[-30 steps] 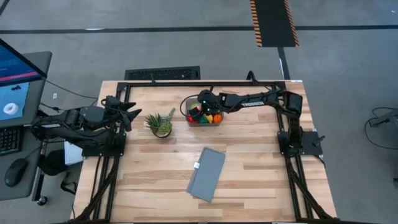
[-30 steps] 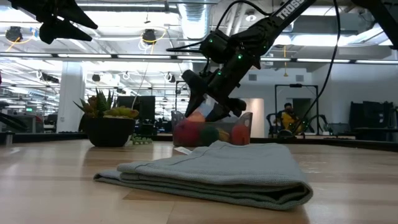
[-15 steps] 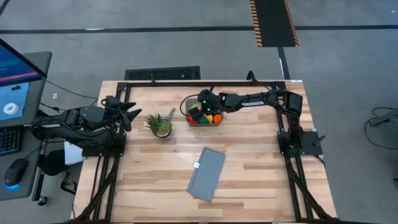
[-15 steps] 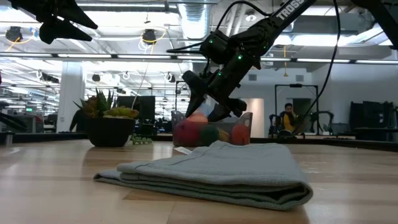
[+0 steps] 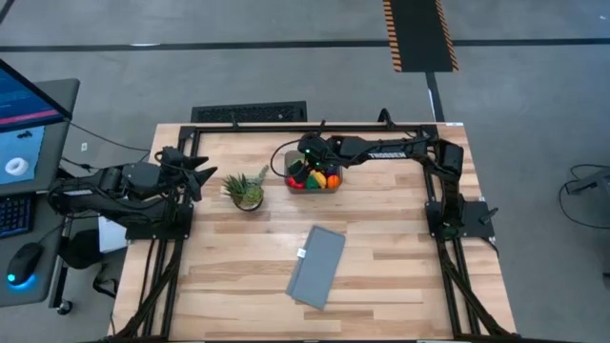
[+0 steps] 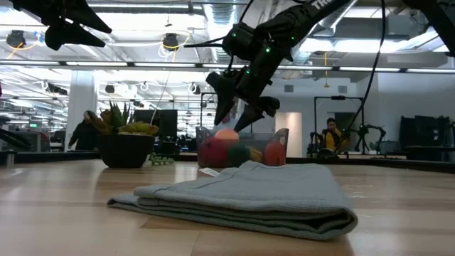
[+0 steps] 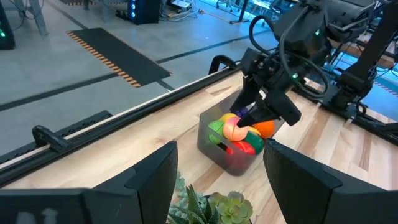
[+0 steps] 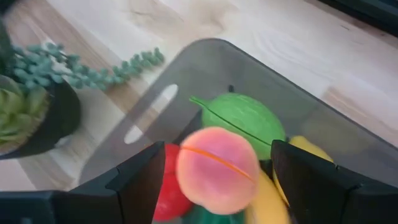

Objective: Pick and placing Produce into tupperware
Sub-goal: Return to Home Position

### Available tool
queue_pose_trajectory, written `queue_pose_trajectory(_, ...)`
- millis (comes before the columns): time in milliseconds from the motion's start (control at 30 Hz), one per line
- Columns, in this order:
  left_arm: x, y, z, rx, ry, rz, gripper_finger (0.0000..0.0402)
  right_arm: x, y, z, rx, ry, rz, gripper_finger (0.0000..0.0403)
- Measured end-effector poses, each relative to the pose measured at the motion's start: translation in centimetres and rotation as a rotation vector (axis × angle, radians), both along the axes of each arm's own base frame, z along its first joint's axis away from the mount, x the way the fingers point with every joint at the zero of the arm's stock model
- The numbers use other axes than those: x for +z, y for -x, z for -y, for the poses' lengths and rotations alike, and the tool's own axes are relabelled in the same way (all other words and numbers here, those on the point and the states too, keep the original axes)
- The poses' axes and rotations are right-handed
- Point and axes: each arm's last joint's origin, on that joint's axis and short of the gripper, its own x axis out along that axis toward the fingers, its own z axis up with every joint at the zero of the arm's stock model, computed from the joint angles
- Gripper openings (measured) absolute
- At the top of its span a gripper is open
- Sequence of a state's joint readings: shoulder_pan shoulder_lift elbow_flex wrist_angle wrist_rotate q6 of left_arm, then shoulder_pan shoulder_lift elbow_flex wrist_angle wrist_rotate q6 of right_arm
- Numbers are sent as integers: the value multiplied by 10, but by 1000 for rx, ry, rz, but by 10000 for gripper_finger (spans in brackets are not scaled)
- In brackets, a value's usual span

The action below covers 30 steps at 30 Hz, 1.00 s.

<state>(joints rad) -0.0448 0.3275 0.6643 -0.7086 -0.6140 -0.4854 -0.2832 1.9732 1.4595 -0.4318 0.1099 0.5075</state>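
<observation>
The tupperware (image 5: pixel 313 179) stands on the far middle of the table, a smoky translucent tub holding several pieces of produce. A pink peach (image 8: pixel 216 169) lies on top of a light green piece (image 8: pixel 239 118), with red, yellow and orange pieces (image 7: pixel 263 128) around them. My right gripper (image 6: pixel 231 122) hangs open just above the tub, fingers slanting down, with nothing between them. My left gripper (image 5: pixel 202 174) waits open above the table's left edge, holding nothing.
A small potted succulent (image 5: pixel 247 191) stands left of the tub. A folded grey cloth (image 5: pixel 316 267) lies nearer the table's front, in the middle. A black frame rail (image 5: pixel 315 126) runs along the far edge behind the tub.
My right gripper has risen out of the tub and now hangs above its rim, tipped and rolled a little, its fingers still open. The produce stays in the tub.
</observation>
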Motion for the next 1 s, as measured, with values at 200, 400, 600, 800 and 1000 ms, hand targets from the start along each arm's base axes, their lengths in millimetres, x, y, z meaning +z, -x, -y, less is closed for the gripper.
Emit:
queue_pose_trajectory(200,0,0,0,-1,-1,-1,227,7,5,-8,1,16,-59,317)
queue_pose_trajectory(400,-1,0,0,-2,-4,-14,227,29,14,-22,6,71,-73,317)
queue_pose_trajectory(600,-1,0,0,-6,-3,-17,227,57,23,-41,41,147,-50,317)
queue_pose_trajectory(800,-1,0,0,-7,-3,-16,227,74,32,-67,120,236,-43,317)
queue_pose_trajectory(1000,-1,0,0,-9,-2,-17,227,74,41,-97,193,257,-46,317)
